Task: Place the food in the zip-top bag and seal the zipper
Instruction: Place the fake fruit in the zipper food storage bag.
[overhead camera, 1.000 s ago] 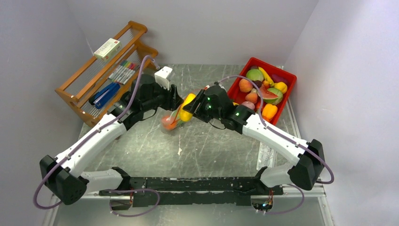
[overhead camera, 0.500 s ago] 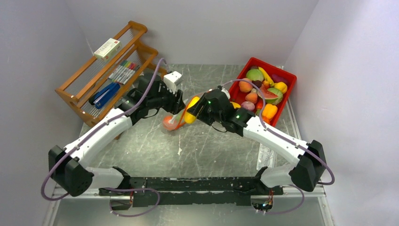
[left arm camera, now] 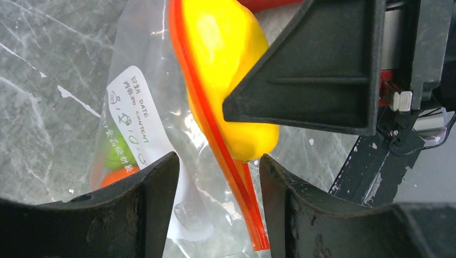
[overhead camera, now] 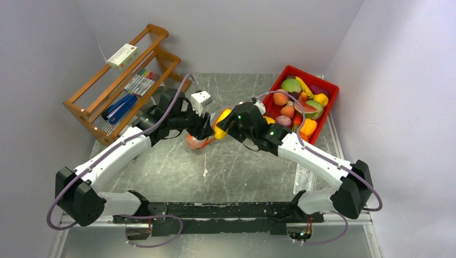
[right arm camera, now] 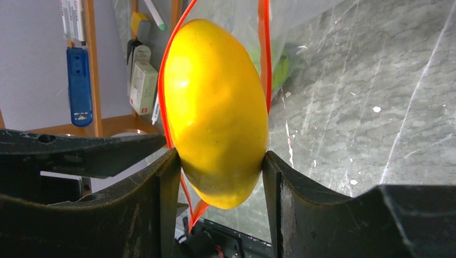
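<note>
At centre of the overhead view, the right gripper (overhead camera: 221, 128) is clamped on a yellow fruit (right arm camera: 215, 107) set inside the orange-red zipper (left arm camera: 215, 140) of the clear bag (left arm camera: 145, 102), whose rim passes between the left gripper's (left arm camera: 218, 169) parted jaws, apparently to steady the mouth.

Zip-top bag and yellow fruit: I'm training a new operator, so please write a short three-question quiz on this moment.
1. True or false: the right gripper is shut on the yellow fruit.
2. Through the zip-top bag film, which colours show inside? A) green and orange B) purple and white C) none
3. Fill in: the red ___ holds the spare food.
Key: 1 true; 2 A, a green piece and an orange piece; 3 tray.
</note>
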### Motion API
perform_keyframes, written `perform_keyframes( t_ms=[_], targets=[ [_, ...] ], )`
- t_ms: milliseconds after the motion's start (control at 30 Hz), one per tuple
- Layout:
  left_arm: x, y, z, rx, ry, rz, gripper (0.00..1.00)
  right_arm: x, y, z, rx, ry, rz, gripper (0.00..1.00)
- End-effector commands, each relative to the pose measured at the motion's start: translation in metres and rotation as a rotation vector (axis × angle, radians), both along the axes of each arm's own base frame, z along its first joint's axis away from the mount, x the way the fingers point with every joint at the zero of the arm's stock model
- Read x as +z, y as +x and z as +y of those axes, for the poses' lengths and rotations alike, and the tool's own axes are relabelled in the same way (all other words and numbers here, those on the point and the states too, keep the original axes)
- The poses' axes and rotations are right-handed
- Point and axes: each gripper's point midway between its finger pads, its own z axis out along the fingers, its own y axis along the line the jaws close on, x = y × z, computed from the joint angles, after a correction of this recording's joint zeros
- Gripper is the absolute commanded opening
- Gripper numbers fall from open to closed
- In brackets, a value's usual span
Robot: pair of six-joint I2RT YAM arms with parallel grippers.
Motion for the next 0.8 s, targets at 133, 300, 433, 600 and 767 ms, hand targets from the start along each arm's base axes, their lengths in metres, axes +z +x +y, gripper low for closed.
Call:
perform_keyframes(
  t_ms=[133,300,433,600,767],
  targets=[
    [-0.004,-0.006,0.006,-0.023,0.053,-0.050,0.58,0.002,0.011,-0.001,-0.044,0.002,-0.006,0.43],
    [-0.002,-0.007,-0.009,-0.058,0.034,-0.106,0.60,-0.001,0.012,0.001,-0.049,0.005,0.003,0.43],
    [-0.010,0.006,-0.004,0.007,0.115,-0.160,0.59,-0.002,0.013,0.002,-0.051,0.005,0.005,0.43],
    [-0.009,0.009,0.008,0.048,0.170,-0.227,0.57,-0.003,0.015,0.002,-0.062,-0.002,0.011,0.43],
    [-0.016,0.008,0.012,0.060,0.228,-0.254,0.56,-0.007,0.018,-0.002,-0.091,-0.016,0.013,0.43]
  ],
)
